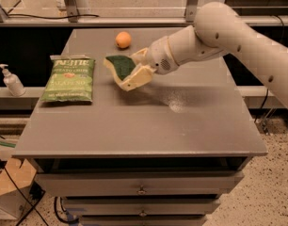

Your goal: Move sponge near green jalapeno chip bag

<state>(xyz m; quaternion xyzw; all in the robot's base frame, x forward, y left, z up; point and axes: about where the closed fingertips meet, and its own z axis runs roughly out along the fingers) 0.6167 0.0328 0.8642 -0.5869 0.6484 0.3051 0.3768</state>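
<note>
The sponge [119, 65], green side showing, was tilted and held off the table [181, 126], between the opening fingers of the gripper [136, 68]. It hung just right of the green chip bag [68, 78], which lay flat, not touching it. An orange [123, 39] sat behind it. The white arm [228, 36] reached in from the right. A pump bottle [11, 80] stood beyond the table's left edge.

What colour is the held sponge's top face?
The sponge top is dark green, per the camera view; the gripper holds it beside the chip bag.
</note>
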